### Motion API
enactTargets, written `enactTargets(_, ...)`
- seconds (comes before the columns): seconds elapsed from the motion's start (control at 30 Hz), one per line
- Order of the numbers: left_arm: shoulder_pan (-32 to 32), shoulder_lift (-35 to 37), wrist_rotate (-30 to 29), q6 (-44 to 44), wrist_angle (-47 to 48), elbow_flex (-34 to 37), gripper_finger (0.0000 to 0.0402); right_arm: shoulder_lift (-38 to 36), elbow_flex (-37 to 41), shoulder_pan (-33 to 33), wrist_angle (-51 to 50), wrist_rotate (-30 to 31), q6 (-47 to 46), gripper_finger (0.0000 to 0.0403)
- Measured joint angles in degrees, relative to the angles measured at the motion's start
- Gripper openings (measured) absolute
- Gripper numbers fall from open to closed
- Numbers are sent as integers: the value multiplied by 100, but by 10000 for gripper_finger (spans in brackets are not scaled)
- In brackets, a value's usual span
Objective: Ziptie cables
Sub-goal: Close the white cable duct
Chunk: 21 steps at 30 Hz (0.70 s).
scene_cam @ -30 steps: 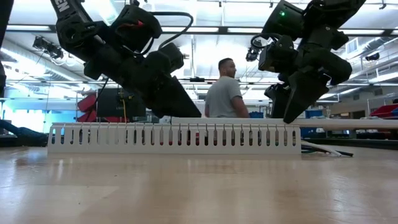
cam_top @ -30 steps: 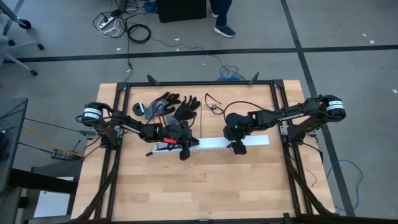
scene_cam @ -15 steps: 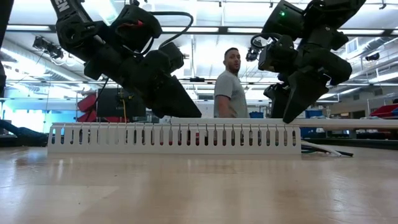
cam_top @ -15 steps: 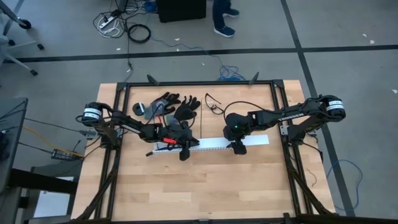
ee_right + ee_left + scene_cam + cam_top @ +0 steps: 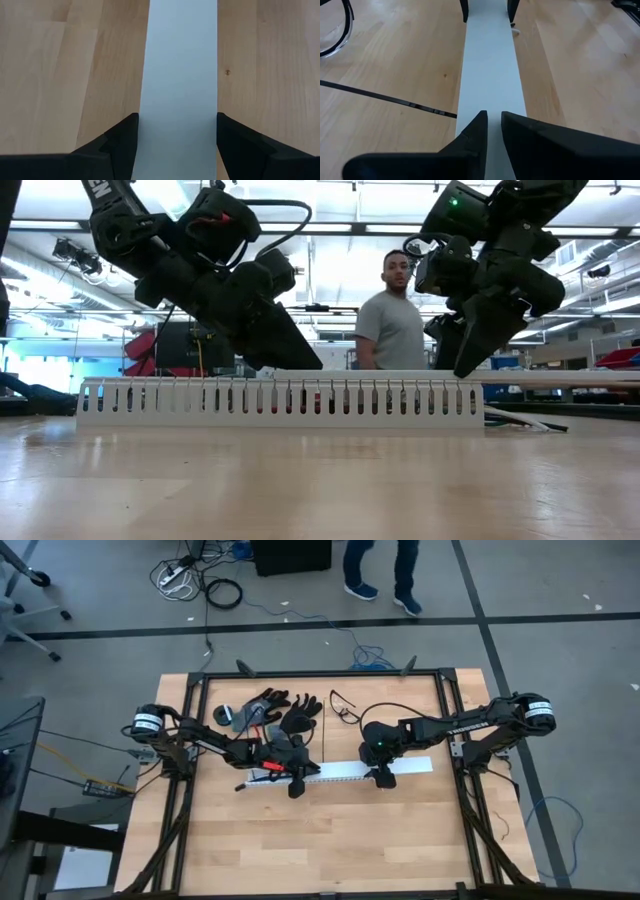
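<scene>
A long flat white strip [image 5: 370,771] lies level along the top of a white slotted strip [image 5: 280,402] at the table's middle. My right gripper [image 5: 177,131] stands over its middle, fingers astride its width. My left gripper [image 5: 492,131] is at the strip's left end, its fingers closed to a thin slit above the white face. A thin black zip tie [image 5: 390,98] lies flat on the wood and runs up to the strip's edge. The coloured cables do not show plainly. Only a red patch [image 5: 266,769] peeks out under the left arm. My left gripper sets its shut fingertips [image 5: 479,125] on the top face of the flat white strip near its left end [image 5: 490,95], slanting down from the table's left and pointing along it. The strip stays level on the slotted strip. My right gripper pinches the flat white strip across its width, one finger [image 5: 127,131] on each long edge [image 5: 142,112], near the strip's middle. The fingers come from above, pointing down. The strip sits level, its right part [image 5: 560,378] reaching out past the slotted strip's end.
Black gloves [image 5: 285,710] and a grey object [image 5: 232,716] lie toward the far left. A pair of black-framed glasses lies toward the far edge. Loose wires [image 5: 520,420] rest right of the slotted strip. A person [image 5: 395,320] stands beyond the far edge. Bare wood fills the near half.
Neither arm nor the strips have moved. The person beyond the far edge has walked toward the right.
</scene>
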<state>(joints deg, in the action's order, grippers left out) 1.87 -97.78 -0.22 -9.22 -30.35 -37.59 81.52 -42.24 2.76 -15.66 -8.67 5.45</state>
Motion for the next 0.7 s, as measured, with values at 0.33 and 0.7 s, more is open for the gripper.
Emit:
enactTargets(0.33,0,-132,1,2,28,-10,30,0,0,2,-2,-24,-43,229)
enactTargets(0.7,0,-372,8,19,-186,-5,4,2,7,0,-66,-52,-118,229)
